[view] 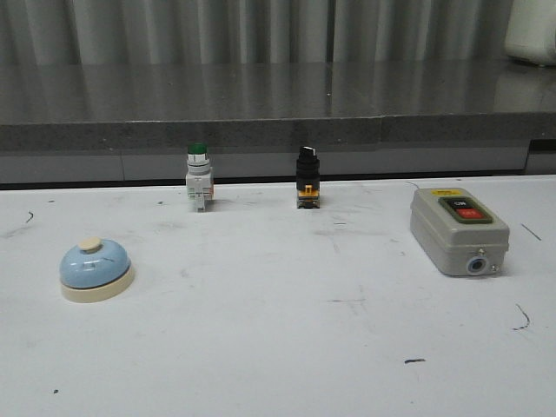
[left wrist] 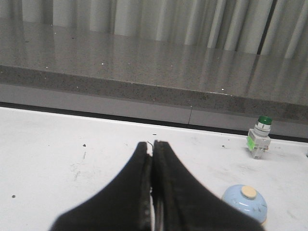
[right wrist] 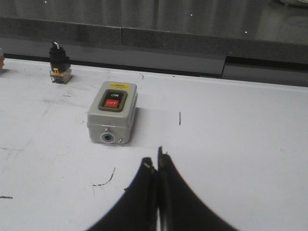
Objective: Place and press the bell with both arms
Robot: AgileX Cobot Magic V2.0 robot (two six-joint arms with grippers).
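The light-blue bell (view: 95,268) with a cream base and cream button stands on the white table at the front left. It also shows in the left wrist view (left wrist: 245,203), just beside my left gripper (left wrist: 152,144), which is shut and empty above the table. My right gripper (right wrist: 155,161) is shut and empty, a little in front of the grey box. Neither gripper shows in the front view.
A grey box (view: 458,229) with ON and OFF buttons lies at the right, also in the right wrist view (right wrist: 112,118). A green-capped pushbutton switch (view: 198,177) and a black selector switch (view: 307,177) stand at the back. A dark raised ledge (view: 278,95) runs behind the table.
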